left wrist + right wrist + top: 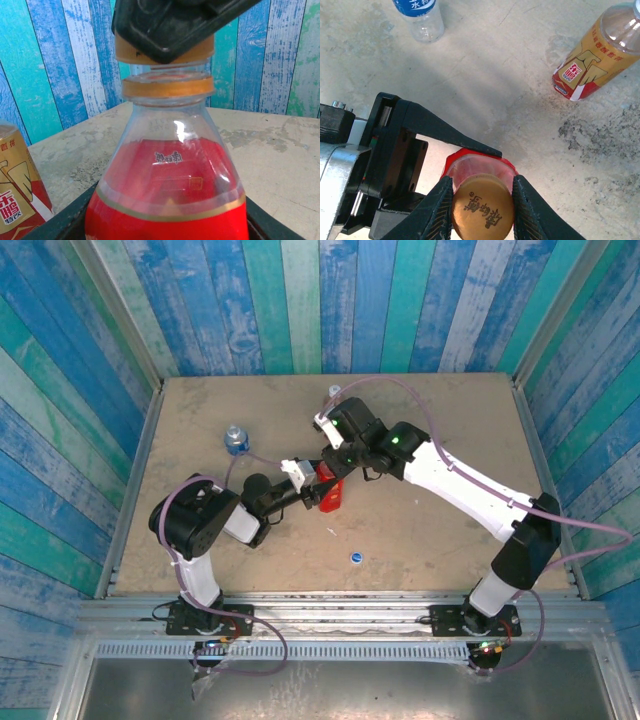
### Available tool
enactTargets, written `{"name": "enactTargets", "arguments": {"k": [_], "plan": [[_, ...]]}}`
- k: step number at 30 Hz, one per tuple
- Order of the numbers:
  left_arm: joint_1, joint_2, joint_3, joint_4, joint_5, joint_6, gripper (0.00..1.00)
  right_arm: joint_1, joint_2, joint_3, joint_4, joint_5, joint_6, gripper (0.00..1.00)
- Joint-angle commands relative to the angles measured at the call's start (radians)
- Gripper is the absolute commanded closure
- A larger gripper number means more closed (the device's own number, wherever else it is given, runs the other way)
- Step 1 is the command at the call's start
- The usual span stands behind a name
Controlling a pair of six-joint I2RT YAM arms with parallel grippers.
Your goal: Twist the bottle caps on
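Observation:
The red drink bottle (331, 495) stands upright in the middle of the table, with my left gripper (316, 490) shut around its body; its dark jaws flank the bottle (165, 200) at the bottom of the left wrist view. The orange cap (482, 207) sits on the bottle's neck above the orange ring (167, 86). My right gripper (481, 184) comes down from above, its fingers (440, 200) pressed against both sides of that cap (202, 50). A blue cap (356, 558) lies loose on the table near the front.
The clear bottle with a blue label (236, 438) stands at the left back (420, 17). The amber tea bottle (592, 57) stands well behind the red one (17, 190). Blue plank walls (60, 440) enclose the table on three sides.

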Motion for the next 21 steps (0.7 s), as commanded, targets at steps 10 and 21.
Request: {"name": "enactTargets", "arguments": {"k": [10,21], "plan": [[0.011,0.014,-0.018,-0.1,0.051,-0.012,0.45,-0.074,0.014,0.01,-0.025,-0.194,-0.09,0.73],[0.022,0.024,-0.02,-0.08,0.074,-0.021,0.45,-0.091,0.021,-0.015,-0.028,-0.237,-0.185,0.7]]}}
